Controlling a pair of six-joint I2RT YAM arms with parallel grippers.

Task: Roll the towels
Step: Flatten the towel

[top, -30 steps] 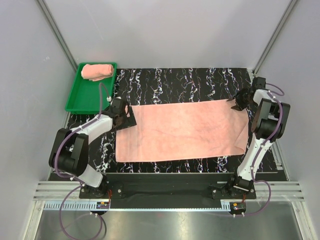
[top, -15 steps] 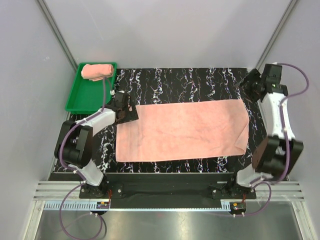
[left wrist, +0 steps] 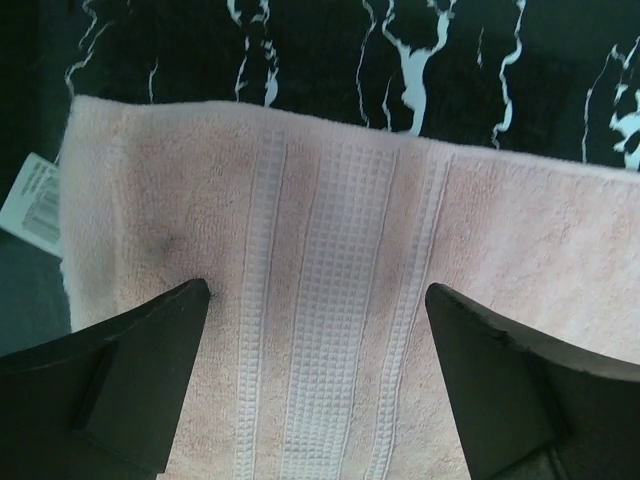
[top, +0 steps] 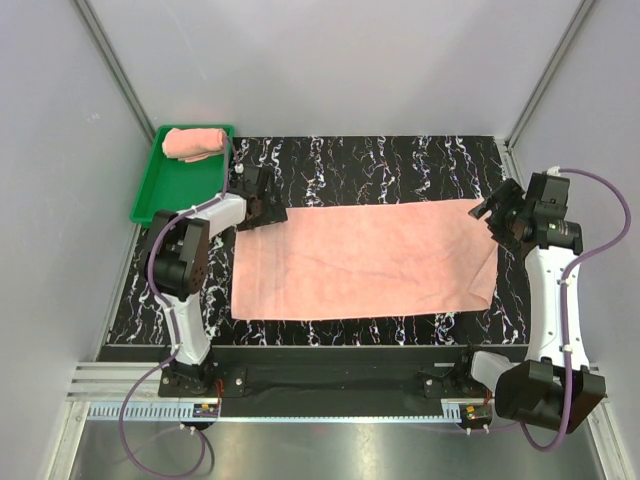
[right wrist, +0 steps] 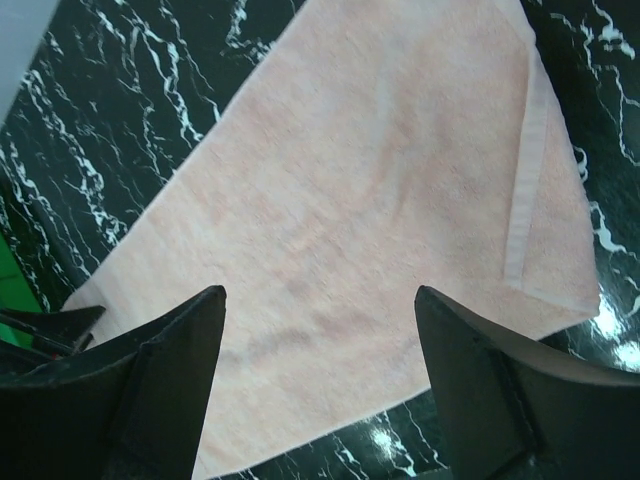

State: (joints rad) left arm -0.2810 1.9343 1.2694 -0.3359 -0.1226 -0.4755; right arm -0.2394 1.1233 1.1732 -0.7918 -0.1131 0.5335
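The fingers (left wrist: 135, 380) of my left gripper (left wrist: 315, 300) stand wide apart with nothing between them, hanging over one end of the flat towel (left wrist: 330, 250). In the left wrist view a woven waffle band runs down the cloth between the two tips, the towel's edge crosses the upper part of the frame against the black marbled table (left wrist: 300, 50), and a white label (left wrist: 33, 200) pokes out at the far left. My right gripper (right wrist: 320, 300) is spread open too and grips nothing. Its wrist view shows the pink cloth filling the middle of the frame, with a narrow strip along the towel's right edge. From the top camera, the flat towel (top: 365, 260) lies spread across the centre of the table (top: 380, 165), long side running left to right. My left gripper (top: 258, 203) sits at its upper left corner and my right gripper (top: 497, 212) at its upper right corner. Whether either touches the cloth I cannot tell. The rolled towel (top: 195, 143) lies in the far end of the green tray (top: 180, 195), in the upper left of that frame, well apart from the flat one.
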